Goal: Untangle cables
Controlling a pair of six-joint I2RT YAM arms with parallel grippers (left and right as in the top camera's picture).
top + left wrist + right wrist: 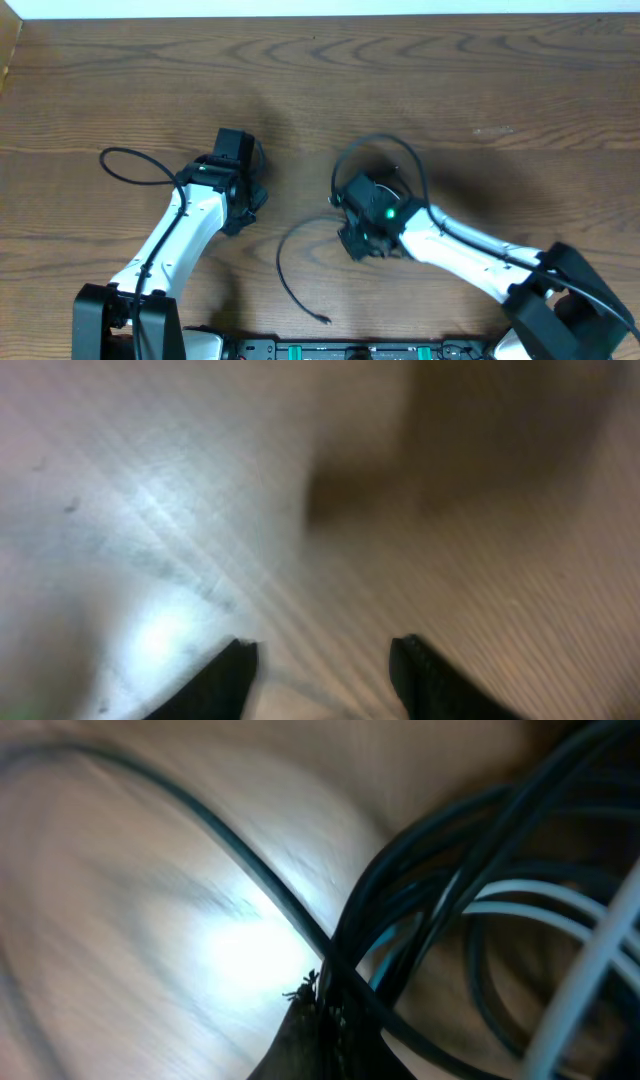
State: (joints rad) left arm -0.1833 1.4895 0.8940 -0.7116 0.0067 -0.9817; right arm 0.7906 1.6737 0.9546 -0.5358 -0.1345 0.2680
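Tabletop (450, 560) lies bare under my left end effector (322, 660), which is spread wide and holds nothing. The cables (279, 265) sit to its right. One loose strand curls toward the near edge and ends in a small plug (328, 320). The rest bunch around my right end effector (362, 225). Its camera shows black cords and a whitish strand (598, 952) pressed close, and I cannot tell whether it grips them.

The table (480, 90) shows warm brown with dark, wavy wood grain. Across it the cables (279, 265) run black, and a whitish strand (560, 900) and a bluish glint sit among them in the right wrist view. The left arm (185, 225) and right arm (460, 250) are white with black joints, and a green light (388, 213) glows on the right one.
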